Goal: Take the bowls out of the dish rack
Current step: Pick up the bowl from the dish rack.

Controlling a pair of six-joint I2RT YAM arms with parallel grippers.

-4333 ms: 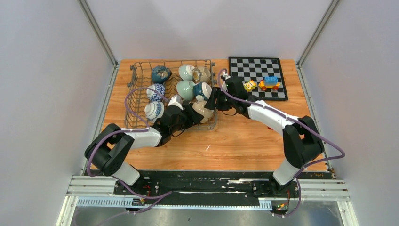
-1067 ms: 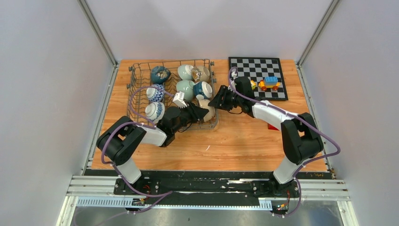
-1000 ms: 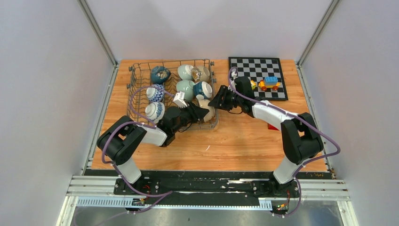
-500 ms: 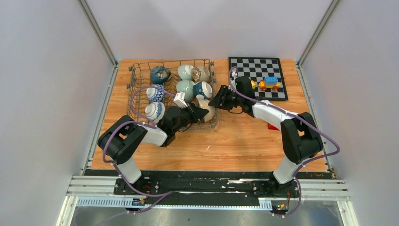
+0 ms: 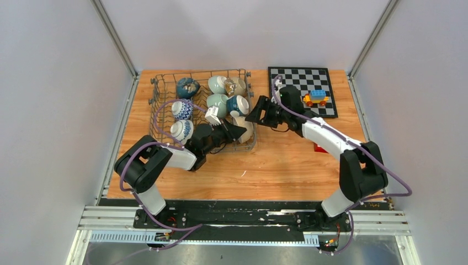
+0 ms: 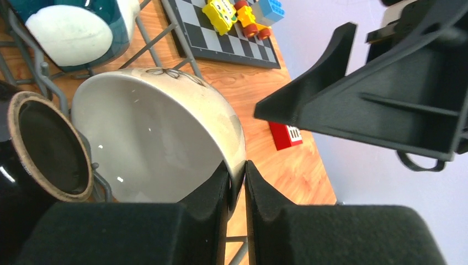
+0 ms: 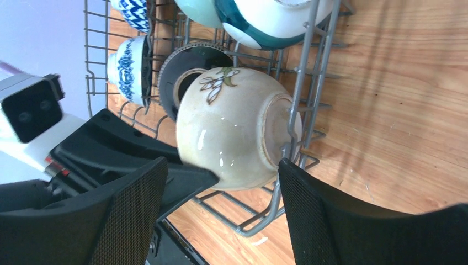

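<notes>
The grey wire dish rack (image 5: 198, 72) stands at the table's back left and holds several bowls. Among them are a dark teal one (image 5: 188, 86), a pale green one (image 5: 217, 84) and a blue-and-white one (image 5: 181, 130). At the rack's near right corner a cream bowl (image 5: 245, 128) with a flower print lies on its side. My left gripper (image 5: 239, 131) is shut on that cream bowl's rim (image 6: 238, 160), one finger inside and one outside. My right gripper (image 7: 223, 210) is open, its fingers to the right of the cream bowl (image 7: 237, 127) without touching it.
A chessboard (image 5: 301, 83) with toy blocks (image 5: 315, 97) lies at the back right. A red block (image 5: 319, 148) sits under the right arm. Rack wires (image 7: 309, 83) run against the cream bowl's foot. A dark bowl (image 6: 49, 146) stands next to the held bowl.
My right gripper's jaws have spread wider and its arm has shifted a little to the right. The left gripper has closed onto the cream bowl's rim.
</notes>
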